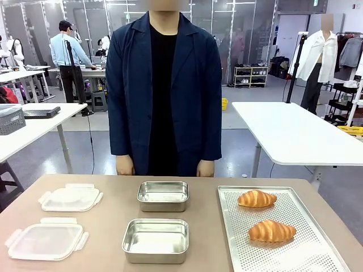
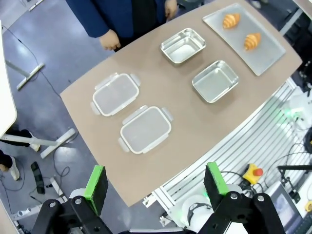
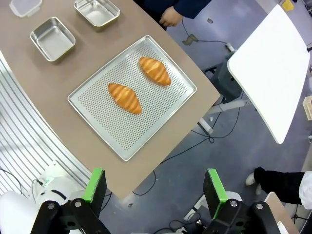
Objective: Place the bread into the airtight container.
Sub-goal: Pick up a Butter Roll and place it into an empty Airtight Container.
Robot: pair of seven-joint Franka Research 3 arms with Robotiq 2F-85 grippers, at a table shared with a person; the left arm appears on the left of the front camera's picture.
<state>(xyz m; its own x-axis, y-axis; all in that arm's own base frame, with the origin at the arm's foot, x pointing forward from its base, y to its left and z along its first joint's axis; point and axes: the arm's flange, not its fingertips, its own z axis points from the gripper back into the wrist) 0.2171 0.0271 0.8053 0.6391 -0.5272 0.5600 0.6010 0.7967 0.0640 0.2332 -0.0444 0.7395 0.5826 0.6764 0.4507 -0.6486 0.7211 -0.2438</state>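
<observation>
Left gripper (image 2: 155, 189): jaws stand wide apart with nothing between them. It hangs high over the robot's side of the table (image 1: 113, 224), well apart from everything on it.
Left pads (image 2: 96, 187): green, bare, touching nothing.
Right gripper (image 3: 154, 187): jaws stand wide apart and hold nothing. It hangs high up, past the table corner nearest the tray, with floor below it.
Right pads (image 3: 213, 185): green, bare, touching nothing.
Near bread (image 1: 272, 230): lies flat on the tray, on the robot's side of it, long axis across the table. No gripper or hand touches it.
Far bread (image 1: 257, 198): lies flat on the same tray, towards the person, apart from the near bread. Untouched.
Tray (image 1: 317, 249): perforated metal, flat on the table at the robot's right. It carries both pieces of bread.
Near container (image 1: 155, 238): rectangular steel box at mid-table, beside the tray but apart from it. It is uncovered, its bare floor showing.
Far container (image 1: 163, 194): same kind, directly behind the near container, with a gap between them. Uncovered, bare floor showing.
Near lid (image 1: 46, 239): clear plastic with side clips, flat on the table at the robot's left, well apart from the containers.
Far lid (image 1: 71, 198): same kind, behind the near lid, flat on the table.
Person (image 1: 163, 90): stands at the far edge, arms down, both hands just beyond the table, touching nothing.
</observation>
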